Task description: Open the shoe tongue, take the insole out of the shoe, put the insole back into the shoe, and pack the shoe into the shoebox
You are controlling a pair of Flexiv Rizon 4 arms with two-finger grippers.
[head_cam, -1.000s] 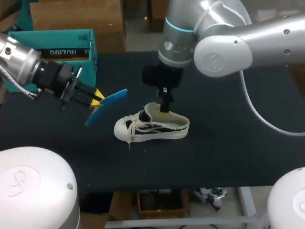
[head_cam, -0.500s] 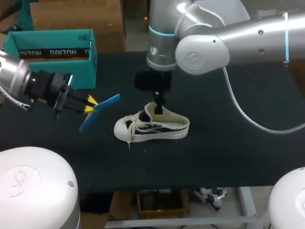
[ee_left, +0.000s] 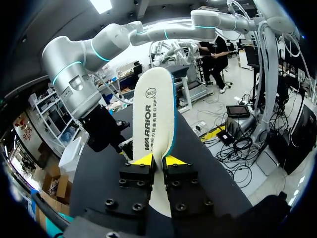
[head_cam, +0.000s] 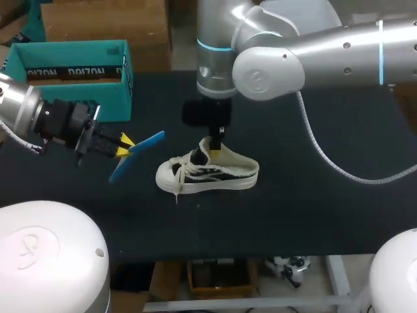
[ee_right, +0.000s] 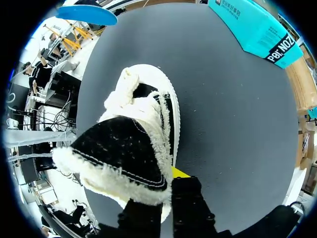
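Note:
A white and black sneaker (head_cam: 208, 175) lies on its sole in the middle of the black table (head_cam: 313, 195), toe pointing left. My right gripper (head_cam: 217, 147) comes down from above onto the shoe's opening and is shut on the fuzzy-edged tongue (ee_right: 124, 153), pinched between its fingers (ee_right: 181, 172). My left gripper (head_cam: 124, 145) hovers left of the shoe, shut on the insole (head_cam: 138, 155), blue below and white on top. In the left wrist view the insole (ee_left: 153, 114) sticks straight out from between the left gripper's (ee_left: 158, 159) fingers.
A teal shoebox (head_cam: 71, 72) stands open at the table's back left, behind my left arm; it also shows in the right wrist view as the shoebox (ee_right: 252, 27) beyond the shoe. Bare table lies to the right and in front of the sneaker.
My left arm has moved only slightly left with the insole. My right gripper has shifted slightly left over the shoe's opening and closed on the tongue.

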